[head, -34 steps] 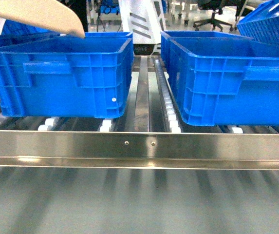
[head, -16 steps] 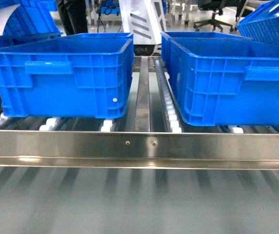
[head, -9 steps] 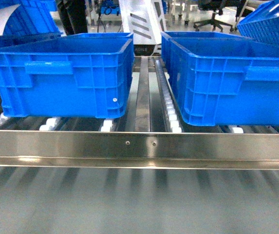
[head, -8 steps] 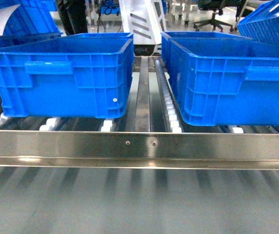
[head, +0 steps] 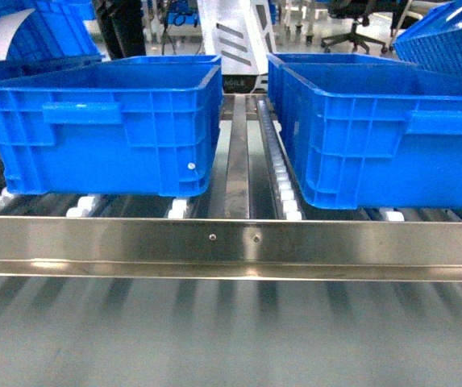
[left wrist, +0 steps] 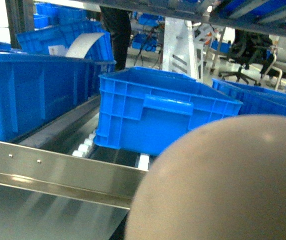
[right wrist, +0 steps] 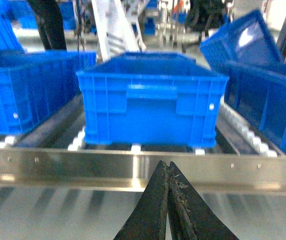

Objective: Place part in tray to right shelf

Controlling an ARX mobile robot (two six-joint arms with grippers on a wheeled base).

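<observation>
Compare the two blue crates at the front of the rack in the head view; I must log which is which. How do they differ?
The left crate shows almost whole, front and right side, while the right crate runs off the picture's right edge. The left crate sits on the left lanes of the shelf, the right crate right of the central rail. Both are open-topped, ribbed, bright blue, resting on white rollers.

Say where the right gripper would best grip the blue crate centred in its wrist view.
Probably the handle bar on the near wall of the blue crate, approached straight from the front over the steel rail. The bar juts outward and faces the right gripper, which is shut and would need to open first.
</observation>
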